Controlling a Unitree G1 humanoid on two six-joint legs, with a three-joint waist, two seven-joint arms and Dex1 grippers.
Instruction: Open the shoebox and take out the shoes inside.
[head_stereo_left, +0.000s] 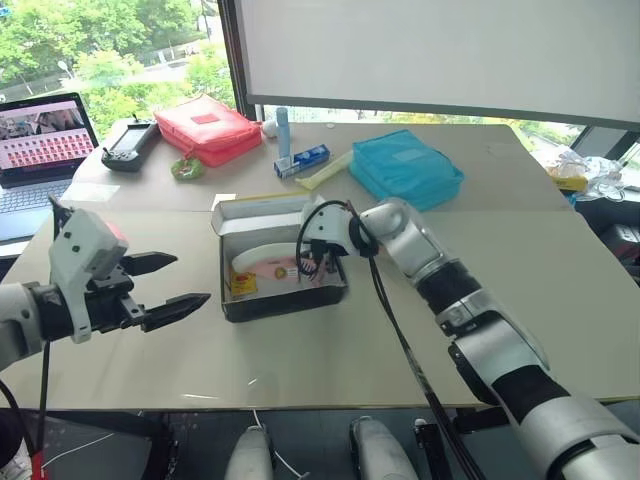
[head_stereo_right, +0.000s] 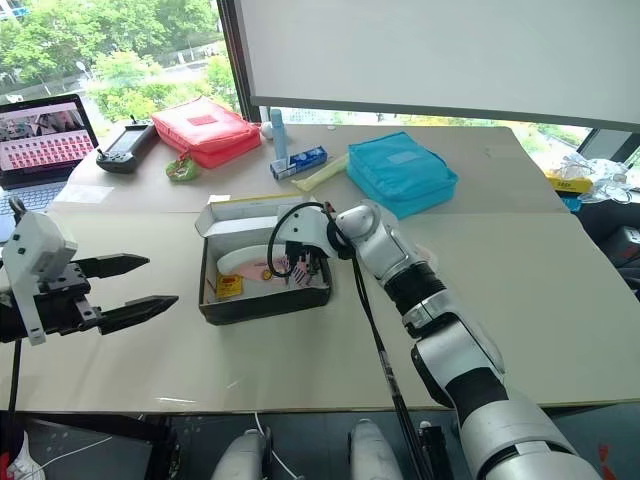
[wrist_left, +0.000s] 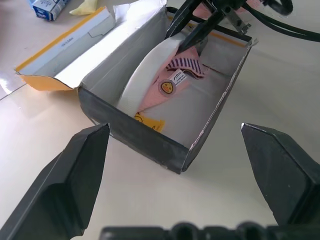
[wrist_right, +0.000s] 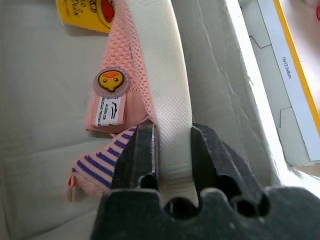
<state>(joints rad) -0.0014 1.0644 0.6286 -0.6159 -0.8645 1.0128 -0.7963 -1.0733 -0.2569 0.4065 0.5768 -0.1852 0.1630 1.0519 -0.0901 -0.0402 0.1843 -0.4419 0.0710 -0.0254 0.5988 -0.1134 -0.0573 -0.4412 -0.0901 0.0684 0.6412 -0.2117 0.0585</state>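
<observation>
Left end effector (head_stereo_left: 165, 282) hangs released near the table's (head_stereo_left: 560, 300) near-left edge, jaws wide, aimed at the box (head_stereo_left: 285, 302) but well apart from it. The box sits mid-table, a bit left of centre, lid (head_stereo_left: 255, 206) already folded back toward the far edge, white inside exposed. Right end effector (wrist_right: 172, 150) is down inside the box, clenched on the white sole of a pink shoe (wrist_right: 145, 65), which stands on edge along the box's far wall; one finger (wrist_right: 137, 155) sits on the upper side, the other on the outer sole face. The grip looks narrow and near one end of the shoe, so I'd expect the shoe to swing once it's free. Lift straight up first, slow, until the sole clears the box wall, then carry sideways to a bare patch of table. Light cardboard may ride up with the shoe if the sole drags on the wall; the left could pin the near-left corner of the box if that happens. No second shoe lies behind this one. Far edge holds a red pouch (head_stereo_left: 208, 128) and a blue pouch (head_stereo_left: 405, 166); keep clear.
</observation>
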